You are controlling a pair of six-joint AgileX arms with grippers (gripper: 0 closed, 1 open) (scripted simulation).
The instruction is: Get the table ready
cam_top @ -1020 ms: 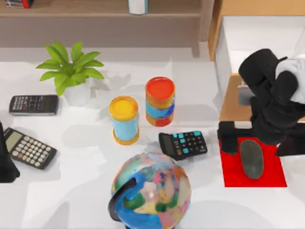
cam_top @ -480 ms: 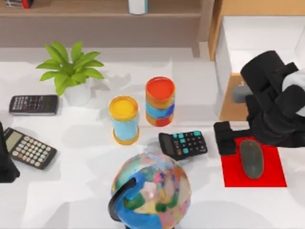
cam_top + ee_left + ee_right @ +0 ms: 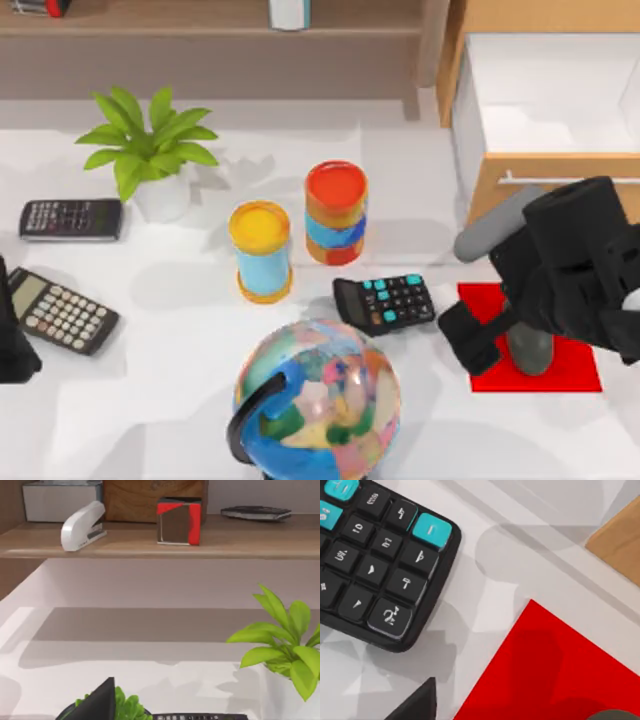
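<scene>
The white table spreads across nearly the whole scene, with a wooden shelf along its far edge and a light-brown drawer cabinet at the far right. Near the front edge stands a colourful globe. The right arm hangs low over a red mat at the right, its right gripper just above a grey mouse lying on that mat; whether its fingers are spread or closed I cannot tell. A potted plant sits far left. Two striped cans stand mid-table, side by side. A black calculator with teal keys lies just left of the mat. The left gripper is parked at the left edge, its fingers' state also unclear, beside two more calculators.
</scene>
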